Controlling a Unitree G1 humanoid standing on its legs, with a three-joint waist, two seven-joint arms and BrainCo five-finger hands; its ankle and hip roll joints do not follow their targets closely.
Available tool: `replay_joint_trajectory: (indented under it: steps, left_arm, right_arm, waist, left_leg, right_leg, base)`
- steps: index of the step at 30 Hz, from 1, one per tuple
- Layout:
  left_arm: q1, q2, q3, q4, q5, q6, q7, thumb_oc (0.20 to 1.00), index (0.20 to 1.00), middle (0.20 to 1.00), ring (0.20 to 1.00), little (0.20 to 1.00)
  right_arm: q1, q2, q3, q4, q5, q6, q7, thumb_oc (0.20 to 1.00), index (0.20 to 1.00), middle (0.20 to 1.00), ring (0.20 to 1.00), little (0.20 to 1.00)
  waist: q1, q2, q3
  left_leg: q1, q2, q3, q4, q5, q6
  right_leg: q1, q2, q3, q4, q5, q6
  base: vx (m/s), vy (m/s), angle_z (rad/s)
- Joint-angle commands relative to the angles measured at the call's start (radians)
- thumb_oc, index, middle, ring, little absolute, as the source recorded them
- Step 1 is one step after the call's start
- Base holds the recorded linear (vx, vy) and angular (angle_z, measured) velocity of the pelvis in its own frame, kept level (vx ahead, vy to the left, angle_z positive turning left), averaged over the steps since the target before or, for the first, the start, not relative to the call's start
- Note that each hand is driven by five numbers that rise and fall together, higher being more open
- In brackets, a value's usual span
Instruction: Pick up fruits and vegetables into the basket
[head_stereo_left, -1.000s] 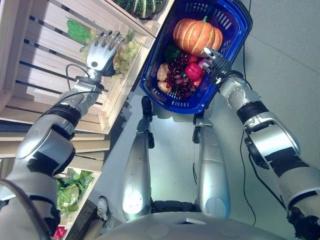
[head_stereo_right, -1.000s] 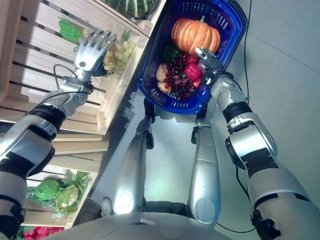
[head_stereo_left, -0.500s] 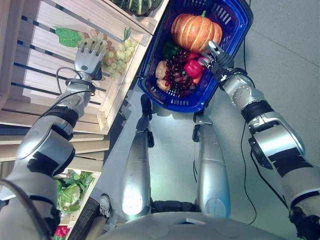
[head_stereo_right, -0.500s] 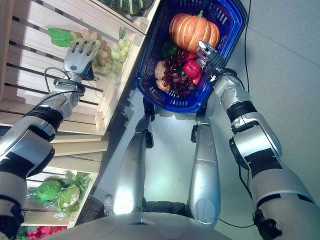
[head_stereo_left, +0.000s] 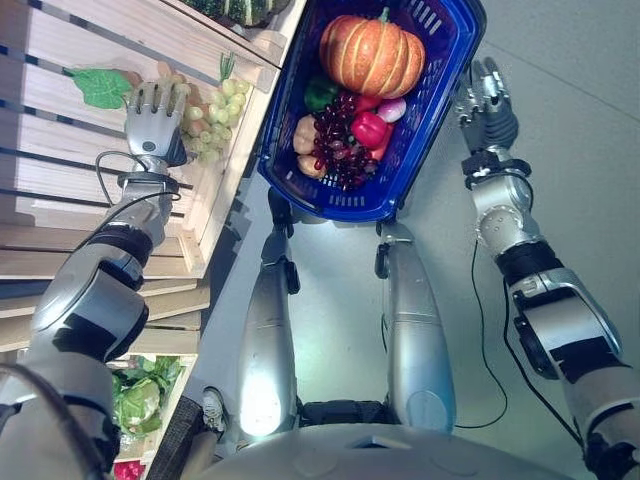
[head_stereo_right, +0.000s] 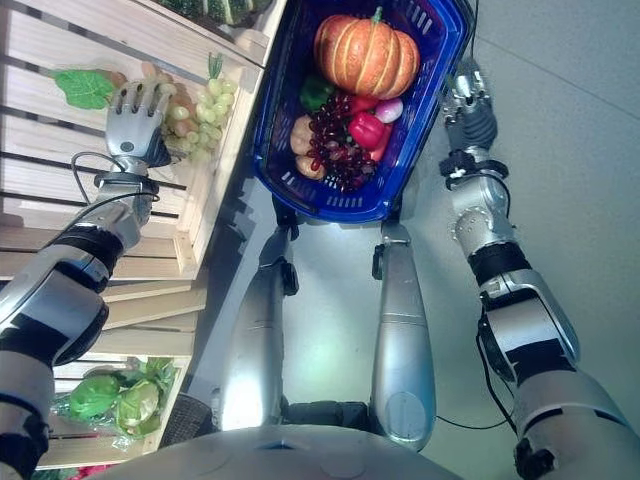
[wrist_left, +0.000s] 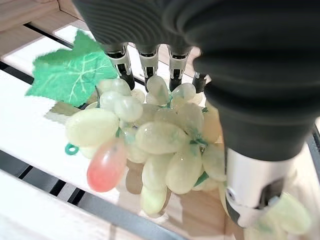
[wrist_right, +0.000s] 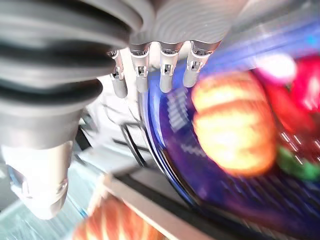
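Green grapes (wrist_left: 160, 145): pale bunch with one pinkish berry and a green leaf (head_stereo_left: 100, 86), lying on the slatted wooden shelf directly beneath the left hand's fingers (wrist_left: 121, 64), whose tips touch the top berries. Blue basket (head_stereo_left: 435, 75): beside the right hand's fingers (head_stereo_left: 487, 82), holding an orange pumpkin (head_stereo_left: 371, 54), dark grapes (head_stereo_left: 338, 140), a red pepper (head_stereo_left: 368, 128).

The basket (head_stereo_left: 420, 130) is deep blue. In it lie an orange pumpkin (head_stereo_left: 372, 55) with paler ribs, dark red grapes (head_stereo_left: 338, 150), a red pepper (head_stereo_left: 368, 130) and a green pepper (head_stereo_left: 320, 93). On the pale wooden crate (head_stereo_left: 70, 200) are green grapes (wrist_left: 165, 145), pale and translucent, one flushed pink, with a bright green leaf (wrist_left: 75, 72). A pinkish-white thing (head_stereo_left: 391, 110), perhaps an onion, is beside the red pepper.
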Motion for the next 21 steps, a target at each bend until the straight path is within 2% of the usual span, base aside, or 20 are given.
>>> replay_joint_trajectory:
  steps: [1, 9, 13, 15, 16, 21]
  left_arm:
    - [0.013, 0.051, 0.070, 0.093, 0.001, 0.023, -0.005, 1.000, 1.000, 1.000, 1.000, 1.000]
    - [-0.029, 0.051, 0.059, 0.133, 0.036, 0.002, 0.020, 1.000, 1.000, 1.000, 1.000, 1.000]
    - [-0.054, 0.052, 0.040, 0.144, 0.046, 0.008, -0.011, 1.000, 1.000, 1.000, 1.000, 1.000]
    - [-0.063, 0.049, 0.028, 0.147, 0.052, 0.007, -0.032, 0.407, 0.407, 0.407, 0.407, 0.407]
    - [-0.065, 0.047, 0.023, 0.146, 0.052, 0.006, -0.053, 0.200, 0.200, 0.200, 0.200, 0.200]
    - [-0.072, 0.049, 0.002, 0.155, 0.016, -0.017, -0.084, 0.200, 0.200, 0.200, 0.200, 0.200]
  right_arm:
    - [0.013, -0.027, -0.056, 0.025, 0.010, -0.078, -0.025, 1.000, 1.000, 1.000, 1.000, 1.000]
    - [-0.007, -0.053, -0.113, 0.179, 0.081, -0.078, -0.014, 1.000, 1.000, 1.000, 1.000, 1.000]
    - [-0.015, -0.051, -0.118, 0.199, 0.090, -0.074, 0.001, 1.000, 1.000, 1.000, 1.000, 1.000]
    - [-0.017, -0.048, -0.115, 0.203, 0.093, -0.075, 0.011, 1.000, 1.000, 1.000, 1.000, 1.000]
    - [-0.021, -0.045, -0.113, 0.203, 0.093, -0.076, 0.011, 1.000, 1.000, 1.000, 1.000, 1.000]
    - [-0.033, -0.040, -0.102, 0.196, 0.095, -0.078, 0.019, 1.000, 1.000, 1.000, 1.000, 1.000]
  waist:
    - [0.009, -0.035, -0.011]
    - [0.009, -0.044, -0.011]
    - [0.006, -0.050, -0.011]
    - [0.006, -0.051, -0.011]
    - [0.005, -0.050, -0.011]
    - [0.005, -0.047, -0.011]
  left_leg:
    - [-0.033, -0.074, 0.020, 0.069, -0.069, 0.055]
    - [-0.040, -0.076, 0.012, 0.069, -0.075, 0.058]
    - [-0.046, -0.077, 0.010, 0.068, -0.076, 0.058]
    - [-0.046, -0.078, 0.009, 0.065, -0.076, 0.059]
    - [-0.044, -0.079, 0.010, 0.062, -0.076, 0.059]
    - [-0.046, -0.079, 0.011, 0.061, -0.076, 0.057]
  right_leg:
    - [0.064, 0.075, -0.072, -0.087, 0.021, 0.003]
    - [0.062, 0.080, -0.072, -0.099, 0.027, 0.002]
    - [0.057, 0.083, -0.069, -0.105, 0.030, 0.003]
    - [0.058, 0.083, -0.069, -0.110, 0.032, 0.004]
    - [0.058, 0.084, -0.069, -0.112, 0.033, 0.004]
    - [0.058, 0.081, -0.069, -0.117, 0.035, 0.005]
  base:
    - [0.00, 0.000, 0.00]
    - [0.00, 0.000, 0.00]
    - [0.00, -0.014, -0.06]
    - [0.00, 0.000, 0.00]
    - [-0.01, -0.006, -0.03]
    - [0.00, 0.001, -0.01]
